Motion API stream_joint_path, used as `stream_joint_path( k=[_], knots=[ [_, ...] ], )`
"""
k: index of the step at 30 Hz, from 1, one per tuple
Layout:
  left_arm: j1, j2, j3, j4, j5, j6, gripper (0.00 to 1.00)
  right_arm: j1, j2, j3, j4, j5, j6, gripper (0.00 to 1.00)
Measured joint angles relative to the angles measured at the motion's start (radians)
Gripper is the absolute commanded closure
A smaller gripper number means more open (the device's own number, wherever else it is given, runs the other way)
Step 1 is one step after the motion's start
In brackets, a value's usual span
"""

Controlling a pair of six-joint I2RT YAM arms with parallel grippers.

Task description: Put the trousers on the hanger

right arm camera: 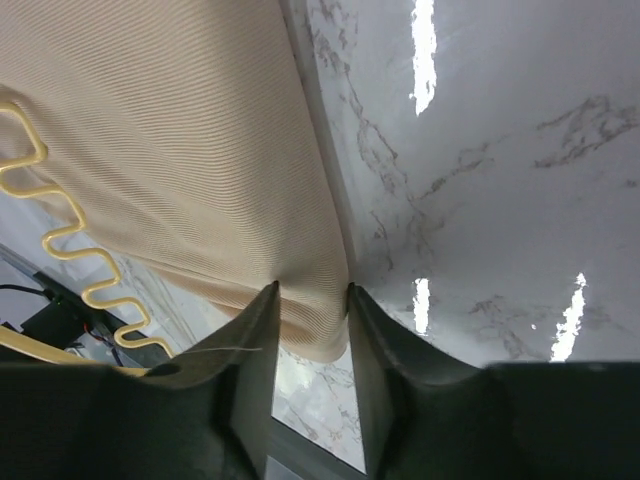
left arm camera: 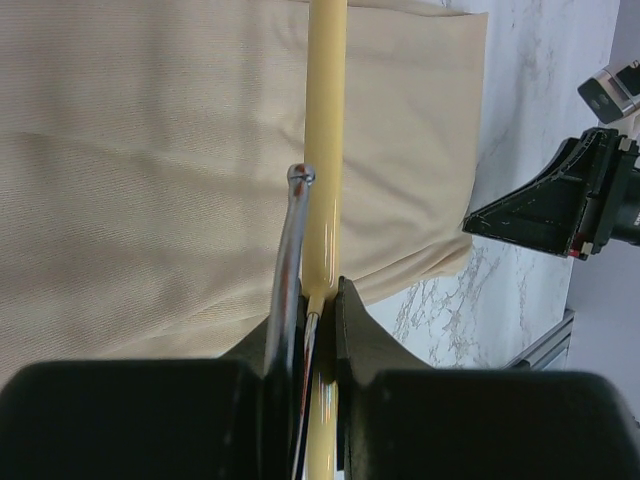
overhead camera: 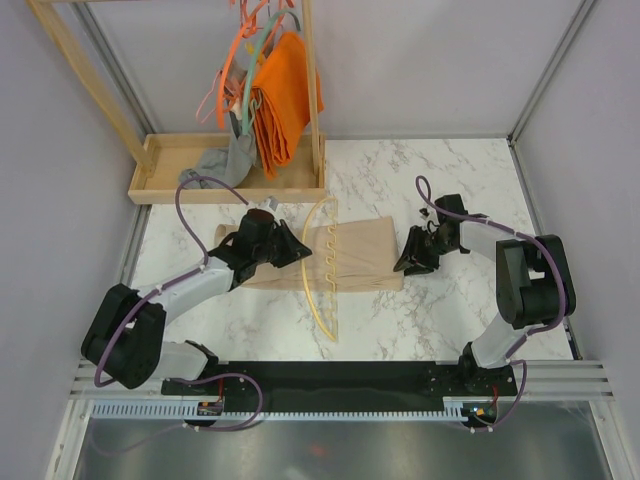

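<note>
Left end effector (left arm camera: pixel 320 292) clamps the hanger (left arm camera: pixel 326 150) tightly; right end effector (right arm camera: pixel 312 288), half-open, straddles an edge of the trousers (right arm camera: pixel 180 140).

Cream hanger (left arm camera: pixel 325 150) lies across folded beige trousers (left arm camera: pixel 150 150).

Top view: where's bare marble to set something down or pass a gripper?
Free: near-right marble between the trousers and the base rail, and the far-right corner beyond the right gripper. Crowded: the centre, with the hanger and left gripper; the wooden tray sits far left.
</note>
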Motion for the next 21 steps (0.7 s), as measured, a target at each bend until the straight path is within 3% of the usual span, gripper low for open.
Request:
stream_joint_path(
  k=[6,8,9,10,11,12,15,21],
  knots=[
    [0.0,0.012,0.0,0.005,-0.003,-0.001,0.98,-0.001,-0.001,-0.002,0.036,-0.058,0.027,0.92],
    [0.0,0.017,0.0,0.007,-0.006,-0.001,0.98,0.0,-0.005,-0.002,0.044,-0.076,0.038,0.93],
    [0.0,0.02,0.0,0.008,-0.006,-0.001,0.98,0.001,-0.011,-0.003,0.047,-0.082,0.043,0.88],
    [0.0,0.023,0.0,0.01,-0.006,-0.001,0.98,0.001,-0.021,-0.003,0.048,-0.084,0.047,0.72],
    [0.0,0.025,0.0,0.011,-0.006,-0.001,0.98,0.001,-0.024,-0.003,0.048,-0.084,0.049,0.72],
    [0.0,0.026,0.0,0.013,-0.006,-0.001,0.98,0.001,-0.033,-0.006,0.048,-0.079,0.05,0.58],
    [0.0,0.026,0.0,0.014,-0.005,-0.001,0.98,0.001,-0.067,-0.024,0.039,-0.051,0.064,0.48],
    [0.0,0.026,0.0,0.014,-0.005,-0.001,0.98,0.001,-0.101,-0.077,0.016,-0.019,0.059,0.4]
  ],
)
